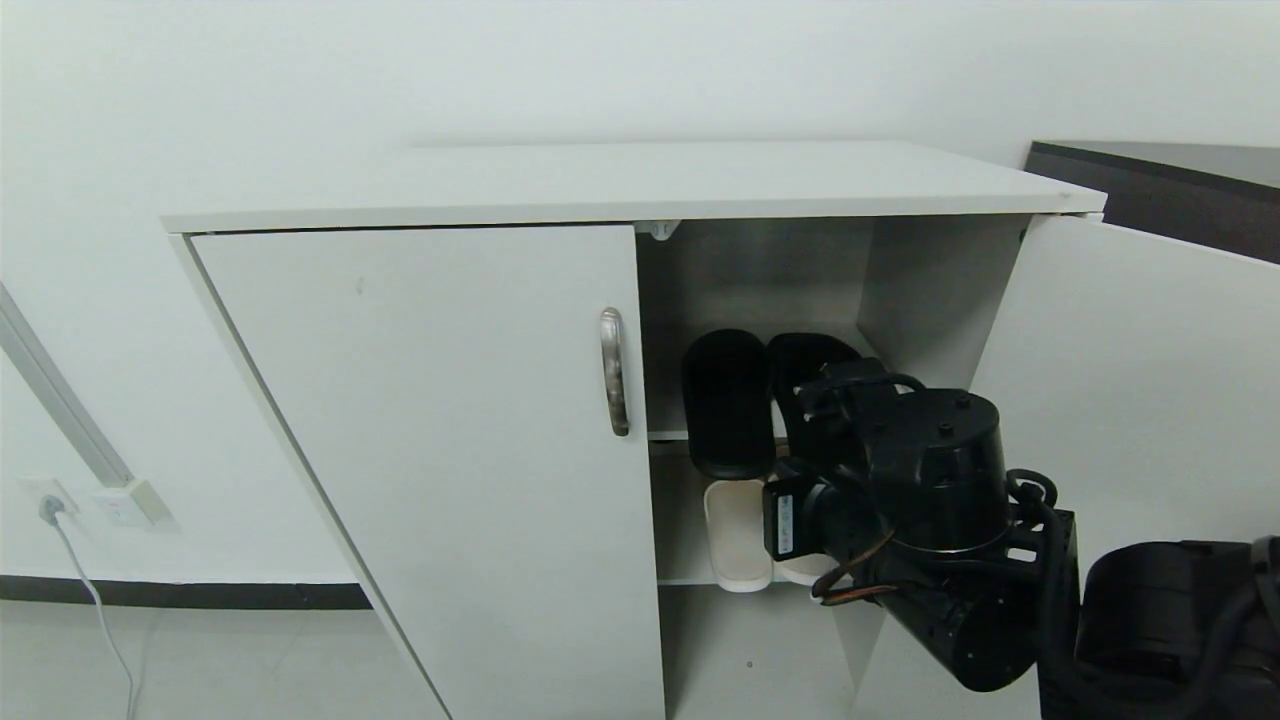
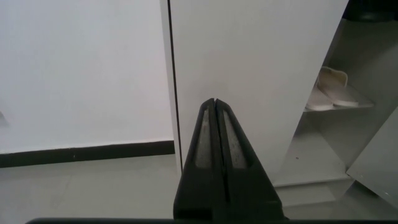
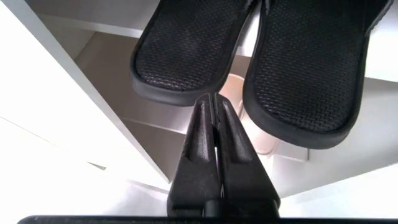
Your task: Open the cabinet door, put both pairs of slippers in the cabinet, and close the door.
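Hovering just short of the black slippers [image 3: 186, 43]: right gripper [image 3: 215, 99], pressed together, nothing held, tip near the gap betw. the two heels.

- Black slippers: pair, side by side on upper shelf [image 1: 665, 435]; textured faces toward the gripper, ends overhanging the shelf front.
- White slippers [image 1: 737, 535]: pair on lower shelf [image 1: 685, 580], directly below the black ones.
- Cabinet [image 1: 620, 185]: right door [image 1: 1130, 370] swung wide open, inner face showing. Left door [image 1: 430, 430] shut, w/ metal handle [image 1: 613, 372] at its inner edge.
- Left gripper [image 2: 214, 106]: pressed together, empty, held low, facing the left door's front, well apart from both pairs.

Handling (est.): slippers prob. light, soft and bendy, w/ a grippy texture. A pinch at the heel rim should hold, and a nudge on the heels would seat them deeper. Both pairs appear stowed, so the right door is the next item. It looks like a stiff, smooth panel, likely light on its hinges. No handle visible on the face shown, so push the outer face near the free edge, clear of the overhanging ends.
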